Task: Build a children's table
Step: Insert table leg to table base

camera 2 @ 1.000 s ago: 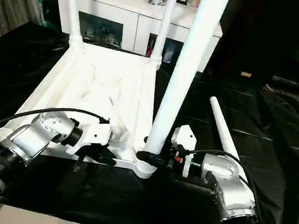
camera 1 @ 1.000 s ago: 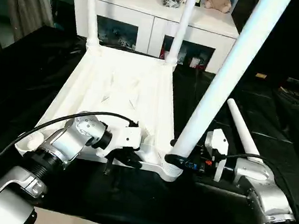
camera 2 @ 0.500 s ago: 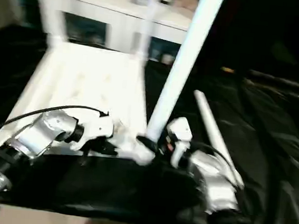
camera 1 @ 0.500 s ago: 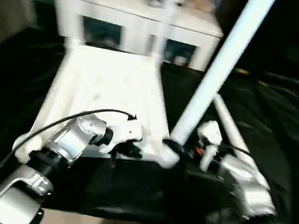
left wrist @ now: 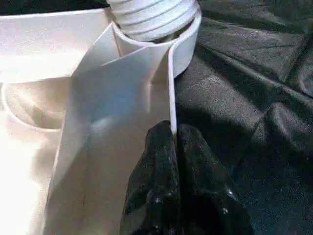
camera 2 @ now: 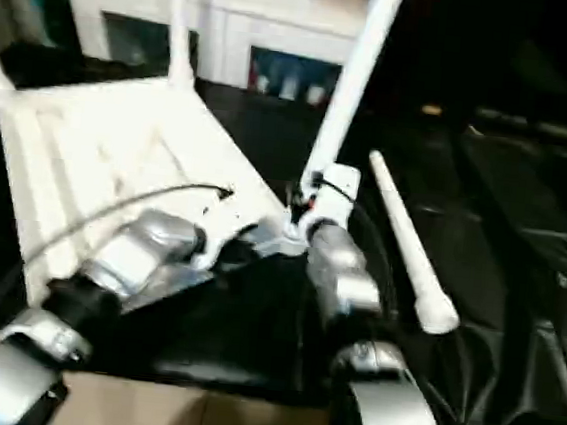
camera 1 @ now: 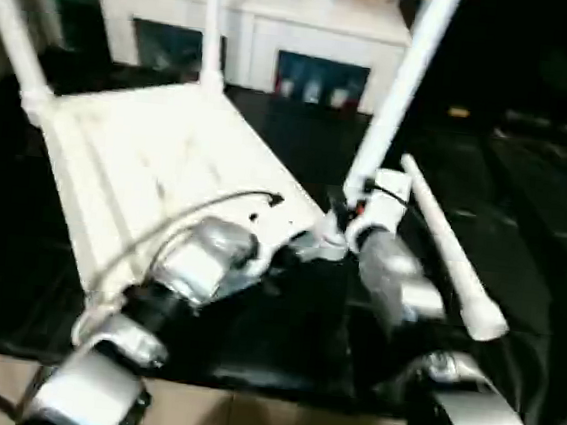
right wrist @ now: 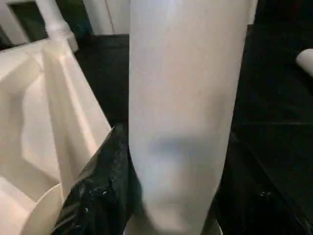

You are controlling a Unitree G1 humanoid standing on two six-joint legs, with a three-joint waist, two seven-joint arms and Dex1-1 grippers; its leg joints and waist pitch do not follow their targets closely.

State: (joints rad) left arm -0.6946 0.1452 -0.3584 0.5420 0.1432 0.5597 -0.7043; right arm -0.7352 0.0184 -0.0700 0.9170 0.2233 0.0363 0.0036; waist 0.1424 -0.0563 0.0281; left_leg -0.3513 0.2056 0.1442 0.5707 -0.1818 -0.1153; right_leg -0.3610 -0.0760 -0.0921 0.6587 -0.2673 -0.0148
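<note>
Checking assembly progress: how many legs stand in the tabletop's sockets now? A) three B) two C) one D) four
A: three legs stand up from the upturned tabletop, the nearest leg held by the right tool; a fourth leg lies loose on the black sheet.

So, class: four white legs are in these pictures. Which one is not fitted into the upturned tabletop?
The leg lying flat on the black sheet, to the robot's right. The other three stand upright in corner sockets of the tabletop.

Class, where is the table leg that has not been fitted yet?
The loose leg lies on the black sheet to the robot's right, beside the right arm and right of the tabletop.
</note>
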